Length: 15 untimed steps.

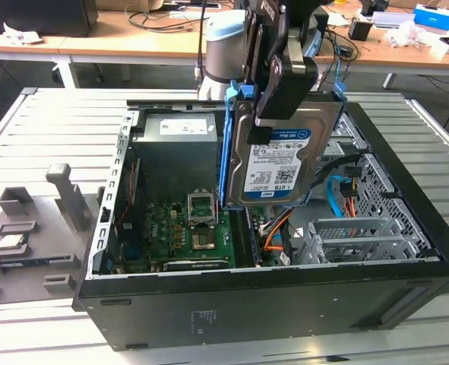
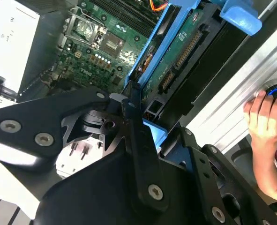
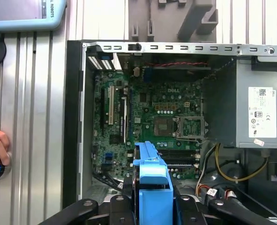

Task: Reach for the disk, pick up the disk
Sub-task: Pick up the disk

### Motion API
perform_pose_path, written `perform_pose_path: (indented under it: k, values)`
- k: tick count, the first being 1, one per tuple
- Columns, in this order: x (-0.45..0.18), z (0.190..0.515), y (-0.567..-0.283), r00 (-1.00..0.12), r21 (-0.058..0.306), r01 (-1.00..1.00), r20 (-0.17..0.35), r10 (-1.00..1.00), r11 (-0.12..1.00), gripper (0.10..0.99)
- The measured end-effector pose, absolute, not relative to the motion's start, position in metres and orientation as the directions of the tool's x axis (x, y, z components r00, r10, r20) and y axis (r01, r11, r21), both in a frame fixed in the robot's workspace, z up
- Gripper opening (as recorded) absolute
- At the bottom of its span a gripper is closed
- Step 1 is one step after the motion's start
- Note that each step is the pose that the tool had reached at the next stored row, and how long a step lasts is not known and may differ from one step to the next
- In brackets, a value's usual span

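Observation:
The disk [image 1: 285, 156] hangs upright above the open computer case, its silver-grey face with the blue-and-white label turned to the exterior view. Bright blue rails [image 1: 226, 144] run along its sides. My gripper [image 1: 268, 122] comes down from above and is shut on the disk's top edge. In the second wrist view the disk's green circuit-board underside [image 2: 185, 51] stretches away from my black fingers [image 2: 132, 105], which clamp it. The first wrist view has the blue rail [image 3: 152, 185] held edge-on between my fingers [image 3: 117, 206], over the motherboard.
The black computer case [image 1: 270, 277] lies open below, with motherboard [image 1: 171, 228], power supply [image 1: 182, 137] and grey drive cage [image 1: 353, 236]. Grey fixtures [image 1: 64, 194] stand at the exterior view's left. A person's hand [image 2: 265, 117] rests on a button beside the case.

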<state>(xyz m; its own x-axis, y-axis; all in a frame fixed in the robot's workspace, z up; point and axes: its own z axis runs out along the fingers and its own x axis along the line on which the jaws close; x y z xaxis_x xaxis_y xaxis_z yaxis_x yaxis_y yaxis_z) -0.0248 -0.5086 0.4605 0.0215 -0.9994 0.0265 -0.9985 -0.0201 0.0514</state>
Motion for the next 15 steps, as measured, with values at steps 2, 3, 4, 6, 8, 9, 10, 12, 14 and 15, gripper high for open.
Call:
perform_pose_path:
  k: [2,3,4,6,8,9,10,12,14,15]
  values:
    - [-0.025,0.46,-0.515,0.021,0.051,-0.998,0.027,-0.999,-0.02,0.365]
    - [-0.025,0.46,-0.518,0.021,0.051,-0.998,0.027,-0.999,-0.02,0.365]
    - [-0.025,0.46,-0.522,0.021,0.051,-0.998,0.027,-0.999,-0.02,0.365]
    - [-0.025,0.46,-0.529,0.021,0.051,-0.998,0.027,-0.999,-0.02,0.365]
    - [-0.025,0.46,-0.536,0.021,0.051,-0.998,0.027,-0.999,-0.02,0.365]
    - [-0.025,0.46,-0.539,0.021,0.051,-0.998,0.027,-0.999,-0.02,0.365]
    - [-0.025,0.46,-0.541,0.021,0.051,-0.998,0.027,-0.999,-0.02,0.365]
    - [-0.023,0.459,-0.544,0.021,0.051,-0.998,0.027,-0.999,-0.02,0.365]
    - [-0.018,0.459,-0.545,0.021,0.051,-0.998,0.027,-0.999,-0.02,0.365]
    - [-0.015,0.459,-0.545,0.021,0.051,-0.998,0.027,-0.999,-0.02,0.365]
